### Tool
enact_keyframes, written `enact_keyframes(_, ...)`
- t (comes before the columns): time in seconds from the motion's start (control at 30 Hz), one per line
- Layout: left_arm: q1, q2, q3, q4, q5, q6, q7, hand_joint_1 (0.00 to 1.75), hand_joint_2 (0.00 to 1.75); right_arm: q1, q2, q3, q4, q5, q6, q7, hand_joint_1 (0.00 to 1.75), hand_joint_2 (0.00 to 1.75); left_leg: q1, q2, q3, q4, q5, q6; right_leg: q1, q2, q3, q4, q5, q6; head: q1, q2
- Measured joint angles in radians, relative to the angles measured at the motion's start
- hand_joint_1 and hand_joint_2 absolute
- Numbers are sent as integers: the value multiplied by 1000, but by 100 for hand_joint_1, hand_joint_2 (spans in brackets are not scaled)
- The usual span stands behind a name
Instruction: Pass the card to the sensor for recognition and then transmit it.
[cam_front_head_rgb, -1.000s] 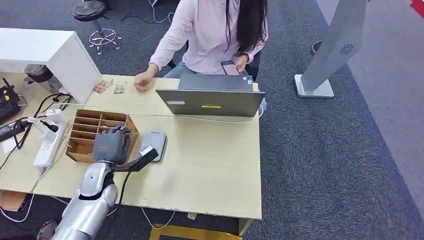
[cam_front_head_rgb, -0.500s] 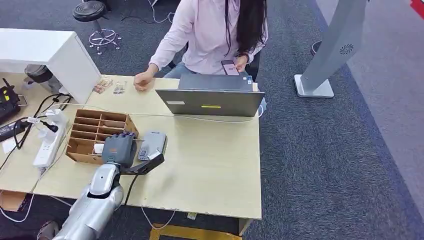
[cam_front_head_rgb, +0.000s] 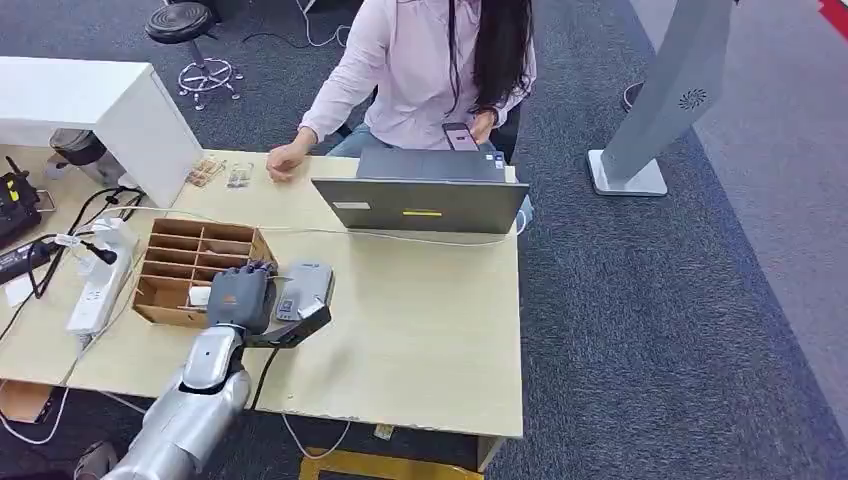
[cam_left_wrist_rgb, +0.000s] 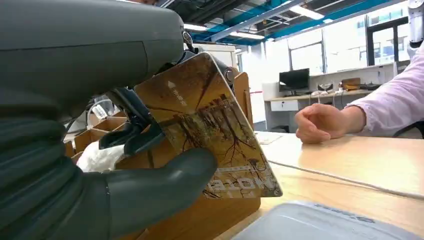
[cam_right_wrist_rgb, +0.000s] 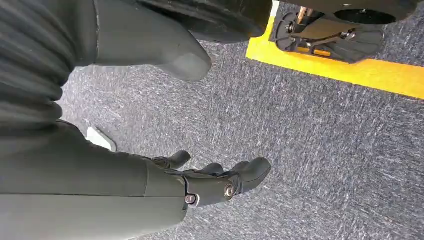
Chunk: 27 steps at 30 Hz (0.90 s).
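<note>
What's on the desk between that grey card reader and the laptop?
Bare desktop, crossed only by a thin white cable, between the card reader and the laptop, seen in the head view.

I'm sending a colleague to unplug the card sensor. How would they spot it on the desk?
On the wooden desk, look just right of the compartmented wooden organizer box, in front of the laptop. The sensor is a flat grey rounded pad lying there, beside the robot's left hand, which holds a card.

Office, as I see it: grey carpet (cam_front_head_rgb: 620, 300), wooden worktop (cam_front_head_rgb: 430, 310), laptop (cam_front_head_rgb: 420, 203), power strip (cam_front_head_rgb: 95, 285), swivel stool (cam_front_head_rgb: 185, 25), monitor desks (cam_left_wrist_rgb: 310, 92) behind.
</note>
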Motion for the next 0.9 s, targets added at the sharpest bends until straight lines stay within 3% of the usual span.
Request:
enact_keyframes(0.2, -2, 2, 0, -31, 8, -3, 0, 175, 175, 0, 0, 0, 0, 0, -2, -2, 0, 175, 0, 0, 0, 0, 0, 0, 0, 0, 0, 0, 0, 0, 0, 0)
enact_keyframes(0.43, -32, 0, -19, -42, -42, -61, 9, 175, 175, 0, 0, 0, 0, 0, -1, -3, 0, 175, 0, 0, 0, 0, 0, 0, 0, 0, 0, 0, 0, 0, 0, 0)
enact_keyframes(0.9, -100, -18, -92, 34, -108, -85, 50, 175, 175, -1, 2, 0, 0, -9, -3, 3, 0, 175, 0, 0, 0, 0, 0, 0, 0, 0, -1, 0, 0, 0, 0, 0)
